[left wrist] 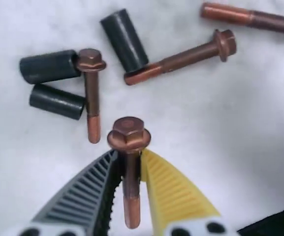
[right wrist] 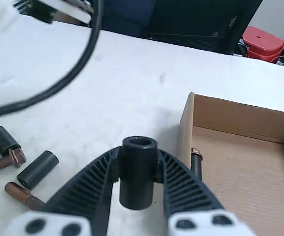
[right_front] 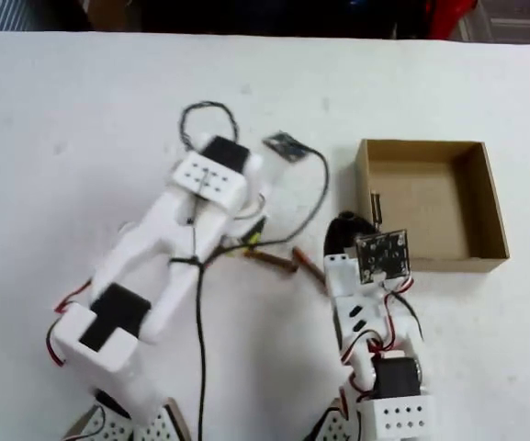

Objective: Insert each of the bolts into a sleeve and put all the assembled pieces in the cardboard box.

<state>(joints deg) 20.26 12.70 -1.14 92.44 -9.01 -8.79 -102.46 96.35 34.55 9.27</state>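
Observation:
In the left wrist view my left gripper (left wrist: 128,155) is shut on a copper bolt (left wrist: 129,169), head up between the grey and yellow fingers. Below it on the table lie three black sleeves (left wrist: 124,39) (left wrist: 48,66) (left wrist: 57,101) and loose bolts (left wrist: 91,93) (left wrist: 181,58) (left wrist: 250,17). My right gripper (right wrist: 138,157) is shut on an upright black sleeve (right wrist: 138,172), close to the near left corner of the cardboard box (right wrist: 240,162). One assembled piece (right wrist: 196,164) lies inside against the box's left wall. From above, the right gripper (right_front: 343,228) sits just left of the box (right_front: 421,144).
Two loose bolts (right_front: 269,260) (right_front: 309,266) lie between the arms in the high view. A black cable (right_front: 320,184) loops from the left arm (right_front: 168,239) past a small circuit board (right_front: 285,145). The white table (right_front: 81,110) stretches wide to the left and behind.

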